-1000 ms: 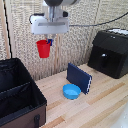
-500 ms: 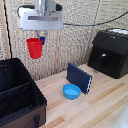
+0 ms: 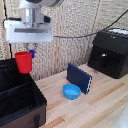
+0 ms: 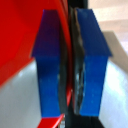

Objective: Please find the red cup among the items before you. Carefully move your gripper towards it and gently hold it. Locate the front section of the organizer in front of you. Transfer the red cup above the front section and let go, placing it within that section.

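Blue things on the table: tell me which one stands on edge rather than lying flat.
The dark blue flat box stands upright on its edge, just behind the blue bowl. The bowl, lighter blue and round, sits flat on the wooden table with its opening up.

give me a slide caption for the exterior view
Tool holds red cup by its rim, over the organizer.

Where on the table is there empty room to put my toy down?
Bare wood shows between the blue bowl and the organizer, and in front of the black appliance toward the exterior view's right. It is crowded where the bowl sits close beside the dark blue block. The tool holds the red cup in the air near the organizer.
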Controlling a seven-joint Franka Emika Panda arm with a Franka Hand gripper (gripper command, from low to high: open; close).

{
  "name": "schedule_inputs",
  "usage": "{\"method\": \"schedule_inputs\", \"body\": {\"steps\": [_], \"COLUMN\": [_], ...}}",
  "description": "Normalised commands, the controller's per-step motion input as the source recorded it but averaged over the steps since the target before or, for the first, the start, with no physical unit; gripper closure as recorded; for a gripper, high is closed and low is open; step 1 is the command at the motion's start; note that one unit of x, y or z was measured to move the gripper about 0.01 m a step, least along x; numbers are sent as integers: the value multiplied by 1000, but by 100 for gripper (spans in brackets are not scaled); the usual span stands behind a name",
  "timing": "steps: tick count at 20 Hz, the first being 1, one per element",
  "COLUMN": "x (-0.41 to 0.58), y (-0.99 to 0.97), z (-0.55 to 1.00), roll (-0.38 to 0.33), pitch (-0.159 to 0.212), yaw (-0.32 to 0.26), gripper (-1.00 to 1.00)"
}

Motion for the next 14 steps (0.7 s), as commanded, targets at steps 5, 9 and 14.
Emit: {"method": "schedule_inputs", "body": {"steps": [5,9,14], "x": [-72,-56,-33], "y": [783,601,473], "z": [-404,-564,-503], "roll": [-86,-140,-173], "pitch": [78,-38,-147], "yaw": [4,3,37], "gripper": [100,100,100]}}
